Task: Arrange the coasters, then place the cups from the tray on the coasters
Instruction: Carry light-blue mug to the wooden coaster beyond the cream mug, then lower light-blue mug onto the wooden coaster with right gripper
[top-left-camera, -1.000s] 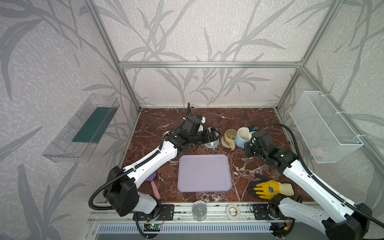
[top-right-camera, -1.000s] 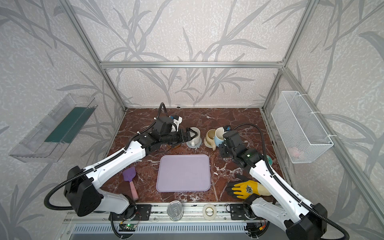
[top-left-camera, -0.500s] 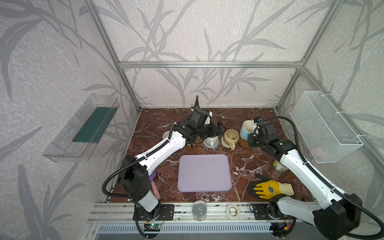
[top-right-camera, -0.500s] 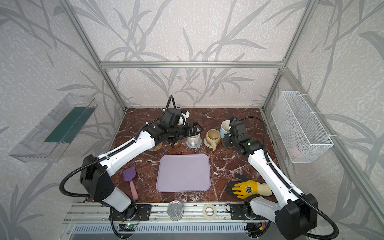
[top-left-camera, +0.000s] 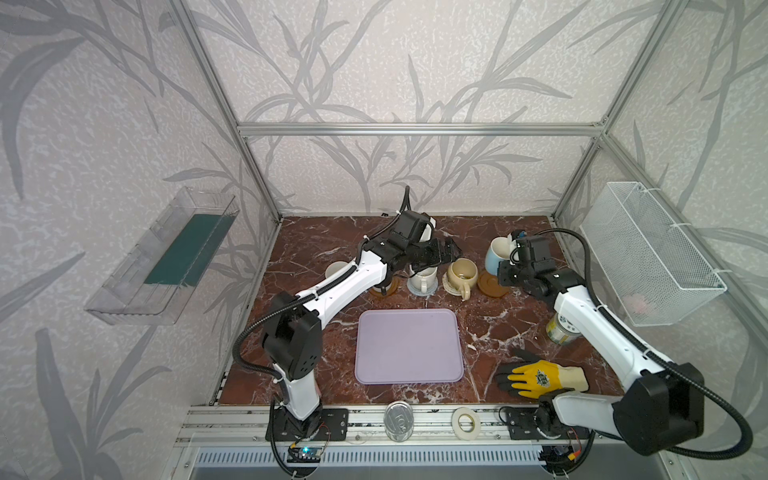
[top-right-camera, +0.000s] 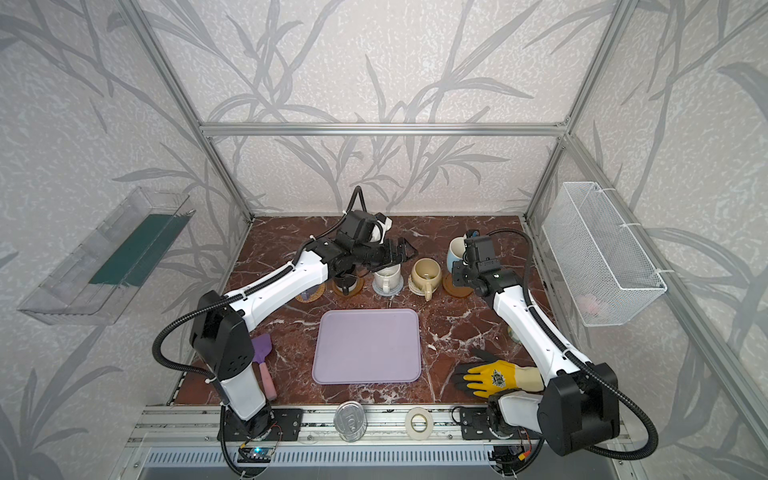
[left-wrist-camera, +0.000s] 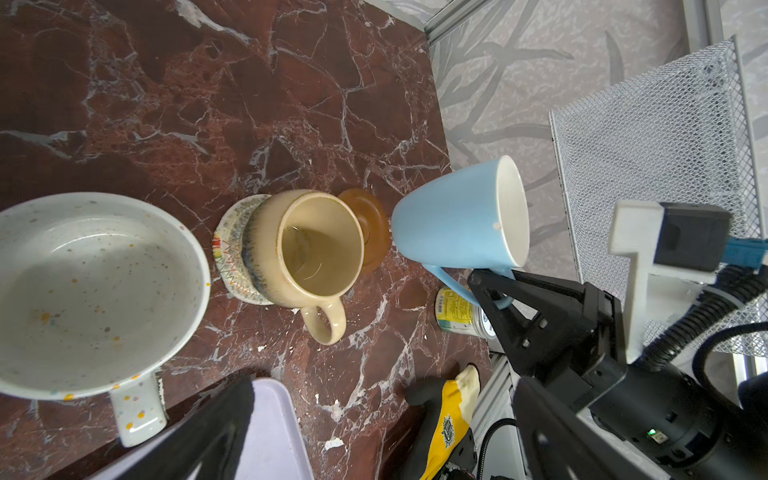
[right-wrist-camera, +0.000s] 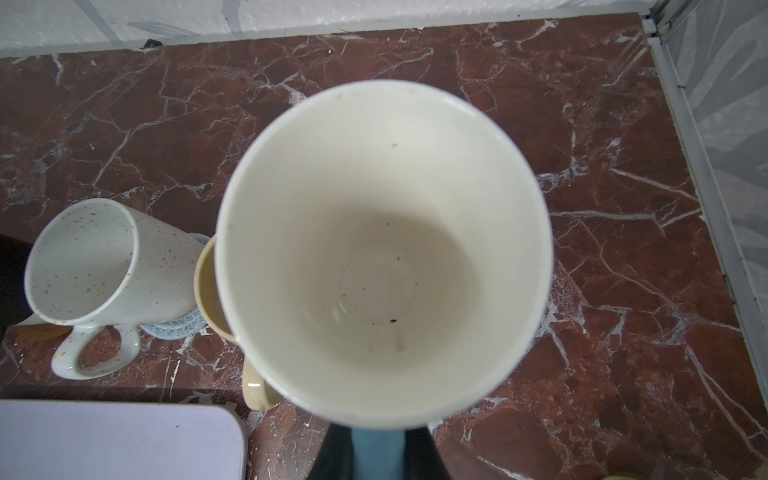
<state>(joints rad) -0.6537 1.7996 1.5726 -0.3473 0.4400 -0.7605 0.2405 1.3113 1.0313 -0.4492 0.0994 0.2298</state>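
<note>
While right claw (left-wrist-camera: 487, 286) grips cup (left-wrist-camera: 453, 220) — aloft, outstretched

1. Both top views: bright, even, diffuse light; soft shadows on the table (top-left-camera: 486, 316) beside the tray (top-left-camera: 409, 347).
2. Right wrist view: light blue cup (right-wrist-camera: 382, 253) near the tray corner is close and soft-focused.
3. Same view: speckled white cup (right-wrist-camera: 104, 262) beside the tray leans outward from wide-angle stretch.
4. Left wrist view: sharp; table dimmer far from the tray.

In both top views the left arm (top-left-camera: 345, 286) covers much of the lavender cup (top-left-camera: 335, 269) and black cup (top-right-camera: 347, 286). The right arm (top-left-camera: 590, 320) hides part of the tin (top-left-camera: 559, 331). In the right wrist view the light blue cup (right-wrist-camera: 382, 249) blocks most of the beige cup (right-wrist-camera: 205, 291), and the edge crops the tray (right-wrist-camera: 116, 440).
</note>
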